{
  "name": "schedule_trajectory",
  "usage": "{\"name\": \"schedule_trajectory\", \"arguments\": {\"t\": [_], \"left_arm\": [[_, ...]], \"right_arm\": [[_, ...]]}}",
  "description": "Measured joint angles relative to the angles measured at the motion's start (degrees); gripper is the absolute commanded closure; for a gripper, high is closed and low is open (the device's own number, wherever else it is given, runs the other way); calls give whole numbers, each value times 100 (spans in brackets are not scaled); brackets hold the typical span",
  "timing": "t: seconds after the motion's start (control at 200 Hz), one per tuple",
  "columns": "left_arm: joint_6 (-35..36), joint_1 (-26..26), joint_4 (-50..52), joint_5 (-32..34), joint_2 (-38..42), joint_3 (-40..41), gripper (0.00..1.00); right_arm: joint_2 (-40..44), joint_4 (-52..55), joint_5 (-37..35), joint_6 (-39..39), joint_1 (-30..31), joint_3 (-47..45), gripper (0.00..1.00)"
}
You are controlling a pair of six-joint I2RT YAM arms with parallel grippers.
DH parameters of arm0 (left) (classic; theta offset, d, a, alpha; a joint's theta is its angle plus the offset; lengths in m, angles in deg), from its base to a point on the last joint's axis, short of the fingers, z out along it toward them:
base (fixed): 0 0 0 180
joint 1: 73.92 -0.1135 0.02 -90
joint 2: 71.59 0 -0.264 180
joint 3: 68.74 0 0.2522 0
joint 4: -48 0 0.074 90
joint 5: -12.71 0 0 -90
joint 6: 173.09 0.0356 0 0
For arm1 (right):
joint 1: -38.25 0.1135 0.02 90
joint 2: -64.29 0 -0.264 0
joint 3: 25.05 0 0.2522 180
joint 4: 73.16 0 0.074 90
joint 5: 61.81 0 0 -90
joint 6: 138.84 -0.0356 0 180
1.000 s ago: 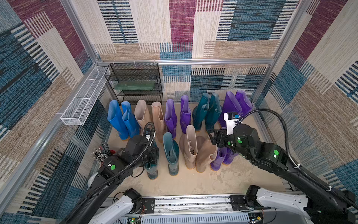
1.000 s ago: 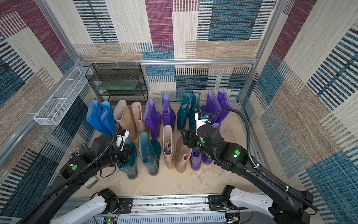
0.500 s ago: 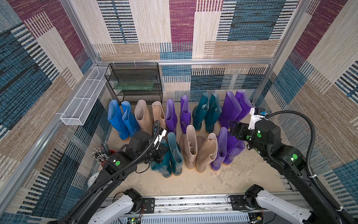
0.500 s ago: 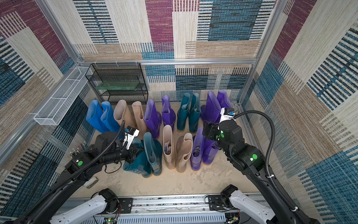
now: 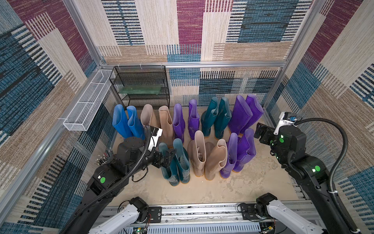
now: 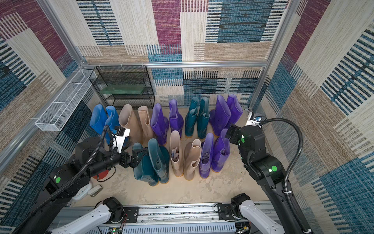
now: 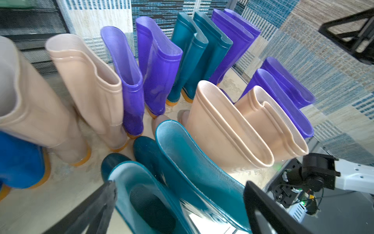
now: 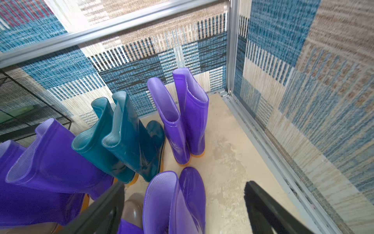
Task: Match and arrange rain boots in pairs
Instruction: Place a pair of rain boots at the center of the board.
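Glossy rubber is giving the rain boots [image 5: 208, 121] a slick, springy feel. The tall shafts are flexing and folding at the cuff, as the near beige boot [image 5: 217, 160] is showing, while the orange soles are keeping the weight low, so I am judging them light but wobbly at the top. They are standing on the bench [image 5: 202, 188] in two rows: five colour pairs along the far side, and teal, beige and purple pairs nearer. The left hand [image 5: 169, 158] is hovering with jaws spread wide astride the cuffs of the near teal pair [image 5: 183, 166], clamping nothing. The right hand [image 5: 261, 132] is hanging wide and empty just right of the near purple pair [image 5: 242, 154]. Pinching one cuff wall, one finger inside and one outside, is looking like the surest hold.
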Motion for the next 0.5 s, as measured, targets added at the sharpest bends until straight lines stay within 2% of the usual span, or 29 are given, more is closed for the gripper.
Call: {"name": "schedule_trajectory", "arguments": {"t": [0.15, 0.26, 0.406, 0.501], "left_arm": [[-31, 0, 575, 815, -251, -710, 1], [-70, 0, 763, 1368, -243, -841, 1], [98, 0, 153, 1744, 708, 229, 1], [319, -15, -415, 1989, 911, 918, 1]], "right_arm": [[44, -313, 4, 293, -2, 205, 5], [155, -575, 24, 579, -2, 44, 5], [376, -1113, 223, 981, -35, -428, 5], [245, -1440, 422, 1305, -293, -560, 5]]}}
